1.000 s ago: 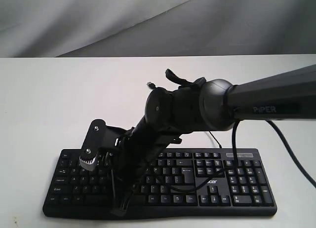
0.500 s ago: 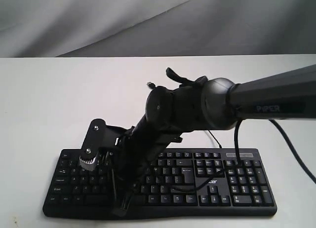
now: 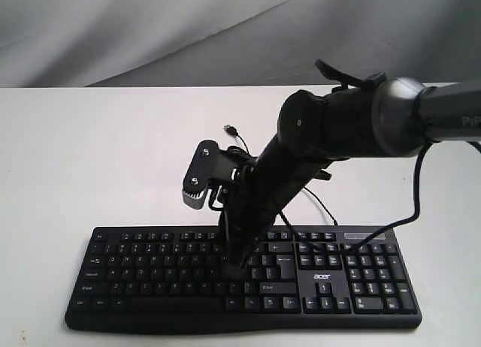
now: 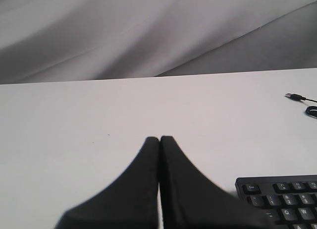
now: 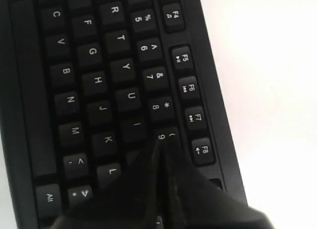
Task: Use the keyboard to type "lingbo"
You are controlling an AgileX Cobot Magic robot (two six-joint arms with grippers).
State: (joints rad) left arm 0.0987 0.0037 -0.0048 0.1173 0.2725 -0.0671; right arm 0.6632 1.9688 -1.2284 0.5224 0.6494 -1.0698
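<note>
White tabletop under a grey fabric backdrop carries the keyboard, which lies flat along the near edge of the exterior view with its number pad to the right and its cable trailing behind to a loose USB plug. The right gripper reaches across the middle of the board with its jaws pressed together into a single wedge, holding nothing. In the right wrist view its tip sits just beside the I key and the 9 key; the key directly under the wedge is hidden, and contact cannot be confirmed. The left gripper is likewise closed and empty, hovering over bare table just off one corner of the keyboard. The step in hand appears to be a single-letter press in the I/O area; which letter cannot be told. To perform it well: centre the closed tip on one key cap only, keep clear of the number row, descend straight down, press briefly, then lift fully before travelling sideways, so that neighbouring keys are neither dragged nor double-struck.
</note>
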